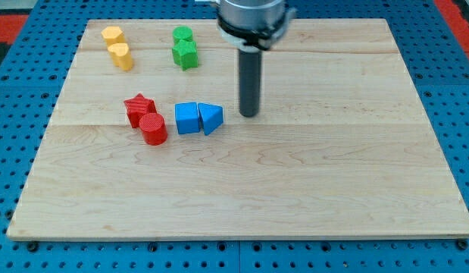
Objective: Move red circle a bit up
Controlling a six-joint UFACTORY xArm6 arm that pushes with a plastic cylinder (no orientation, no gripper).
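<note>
While upright, axis vertical: red circle [153, 128] w/ my tip [250, 114] well right; end effector gripless.

My tip [250, 114] down, rod upright.

Colours on the pale wooden board

The board [310, 197] is light blond wood with fine grain and faint seams running from its left edge to its right edge; around it lies a blue pegboard surface [446, 68] dotted with a regular grid of dark holes, with a patch of red [455, 9] beyond the top right corner. Near the top left corner sit two yellow blocks [118, 47], and beside them two green blocks [184, 47]. Toward the left edge are the red circle [153, 129] and a red star [139, 108], both plain red, then a blue cube [187, 118] and a blue triangle [211, 118], both plain blue. The rod is dark grey down to my tip [250, 114], under a silvery grey mount [251, 15].
</note>
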